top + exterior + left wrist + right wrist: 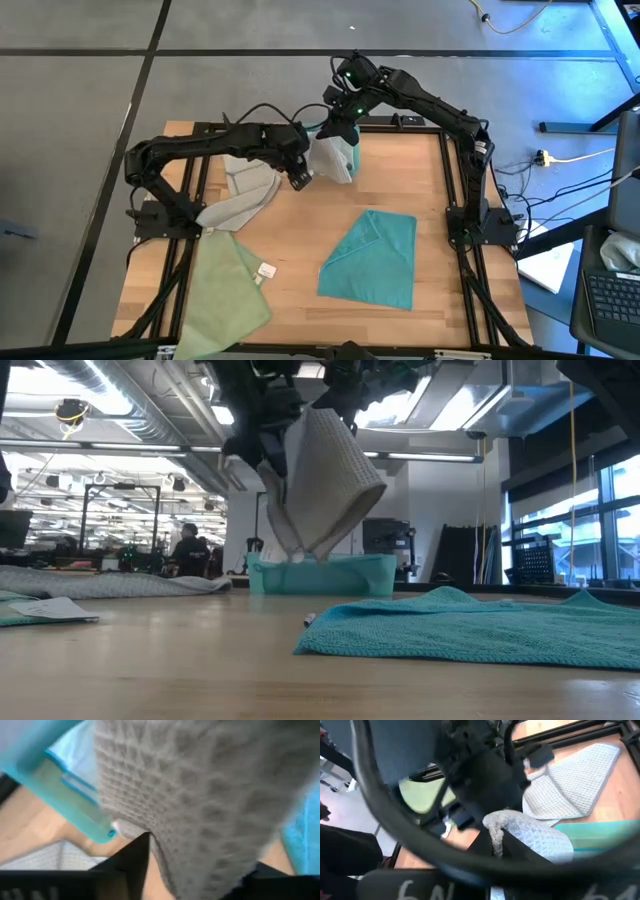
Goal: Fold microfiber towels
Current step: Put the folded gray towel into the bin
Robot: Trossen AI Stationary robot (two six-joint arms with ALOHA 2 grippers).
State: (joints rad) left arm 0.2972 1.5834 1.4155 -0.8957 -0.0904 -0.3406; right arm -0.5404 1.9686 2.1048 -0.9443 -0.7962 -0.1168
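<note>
Grey waffle cloth point(331, 158) hangs from the right gripper point(342, 128), pinched shut on its top, over the teal bin point(350, 155); the left gripper point(298, 178) is closing just beside it, parted and empty. Another grey towel point(243, 195), a pale green one point(228, 290) and a teal one point(372, 258) lie loose on the wooden table point(300, 240), so I'd judge most folding remains. From table height, the hanging cloth clears the tabletop, with the bin underneath. Left wrist: cloth fills much of the view. Right wrist: fingers point(492, 840) clamp bunched fabric
</note>
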